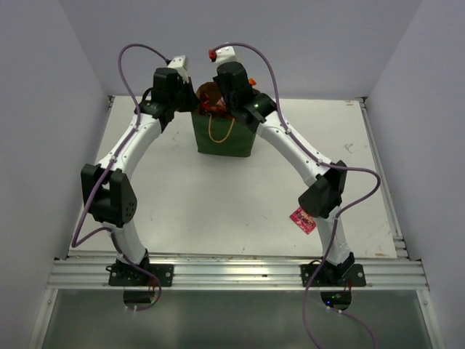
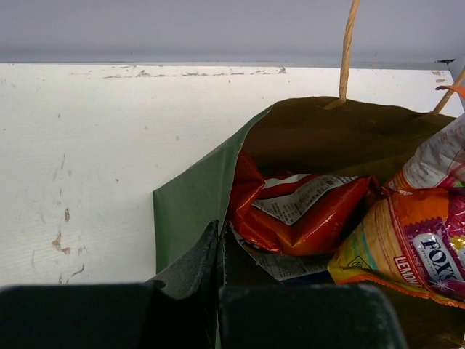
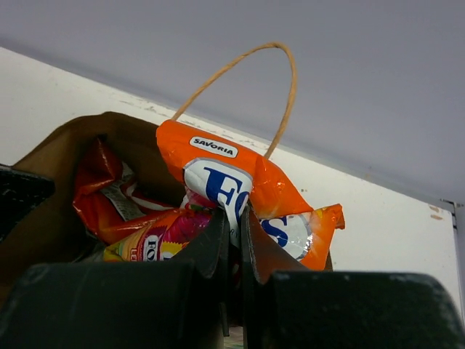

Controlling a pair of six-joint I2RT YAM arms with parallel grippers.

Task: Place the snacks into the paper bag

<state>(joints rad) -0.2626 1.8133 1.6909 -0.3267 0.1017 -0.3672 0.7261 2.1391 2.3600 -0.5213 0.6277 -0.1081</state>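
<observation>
The dark green paper bag [image 1: 224, 139] stands upright at the back of the table, mouth open. My left gripper [image 2: 218, 243] is shut on the bag's left wall [image 2: 192, 203] at the rim. My right gripper [image 3: 236, 214] is shut on an orange-and-white Fox's packet [image 3: 251, 171], held over the bag's mouth in front of a tan cord handle [image 3: 287, 87]. Inside the bag lie a red-orange Doritos bag [image 2: 309, 214] and a yellow-red fruit-candy packet [image 2: 414, 247]. A pink packet [image 1: 303, 219] lies on the table beside the right arm's elbow. In the top view both grippers, left [image 1: 190, 105] and right [image 1: 231, 98], sit at the bag's top.
The white table [image 1: 218, 196] ends at a raised wall just behind the bag. A metal rail [image 1: 232, 273] runs along the near edge by the arm bases. Purple cables loop off both arms.
</observation>
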